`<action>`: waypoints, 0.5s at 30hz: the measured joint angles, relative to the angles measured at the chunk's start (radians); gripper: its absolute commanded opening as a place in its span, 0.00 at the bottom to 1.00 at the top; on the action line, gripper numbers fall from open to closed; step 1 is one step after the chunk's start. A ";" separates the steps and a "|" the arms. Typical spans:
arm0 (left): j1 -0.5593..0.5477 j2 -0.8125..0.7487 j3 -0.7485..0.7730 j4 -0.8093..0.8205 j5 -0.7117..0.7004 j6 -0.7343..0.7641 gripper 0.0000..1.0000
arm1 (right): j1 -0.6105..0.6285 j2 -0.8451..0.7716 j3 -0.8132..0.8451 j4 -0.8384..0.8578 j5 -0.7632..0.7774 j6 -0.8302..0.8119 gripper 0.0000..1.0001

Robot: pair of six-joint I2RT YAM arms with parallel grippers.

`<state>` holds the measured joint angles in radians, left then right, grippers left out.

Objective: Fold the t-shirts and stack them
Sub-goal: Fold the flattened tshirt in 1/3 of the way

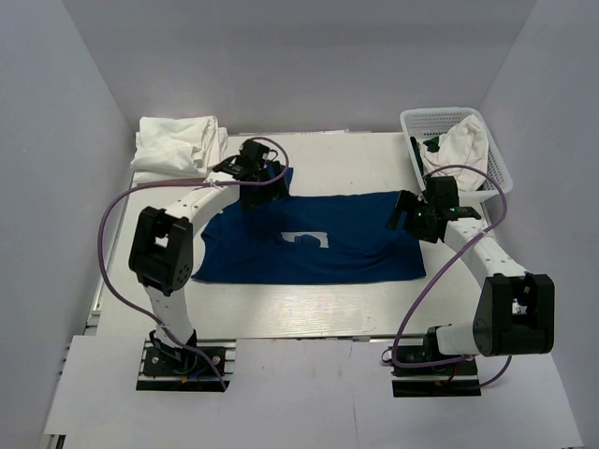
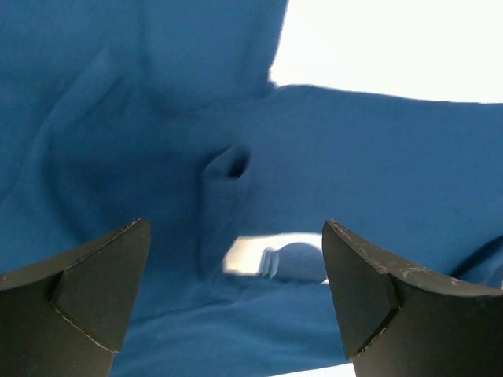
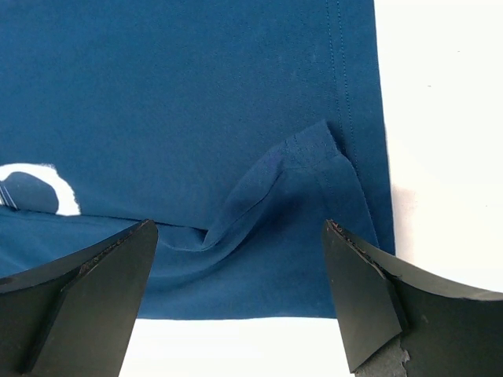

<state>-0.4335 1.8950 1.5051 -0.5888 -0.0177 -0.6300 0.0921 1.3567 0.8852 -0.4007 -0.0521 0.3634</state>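
The navy t-shirt (image 1: 309, 248) lies spread on the white table, partly folded, its pale print (image 1: 306, 240) showing in the middle. My left gripper (image 1: 251, 178) hovers open over its far left corner; the left wrist view shows blue cloth (image 2: 236, 118) and part of the print (image 2: 247, 255) between the spread jaws. My right gripper (image 1: 412, 220) hovers open over the shirt's right edge; the right wrist view shows the hem with a raised fold (image 3: 299, 169). White t-shirts (image 1: 176, 145) lie piled at the far left.
A white lattice basket (image 1: 460, 145) at the far right holds white cloth and something dark. Bare table (image 1: 337, 154) lies behind the navy shirt and in front of it.
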 measured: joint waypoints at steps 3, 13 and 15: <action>0.000 -0.022 -0.066 -0.014 0.006 -0.008 1.00 | 0.000 0.002 0.000 0.000 -0.002 -0.005 0.90; -0.047 0.012 -0.158 -0.019 0.103 -0.029 1.00 | 0.000 0.012 0.000 0.002 -0.011 -0.010 0.90; -0.057 0.031 -0.143 -0.014 0.115 -0.029 1.00 | 0.000 0.013 0.000 0.005 -0.014 -0.010 0.90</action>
<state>-0.4904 1.9263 1.3617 -0.6029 0.0971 -0.6594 0.0921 1.3701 0.8852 -0.3962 -0.0658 0.3538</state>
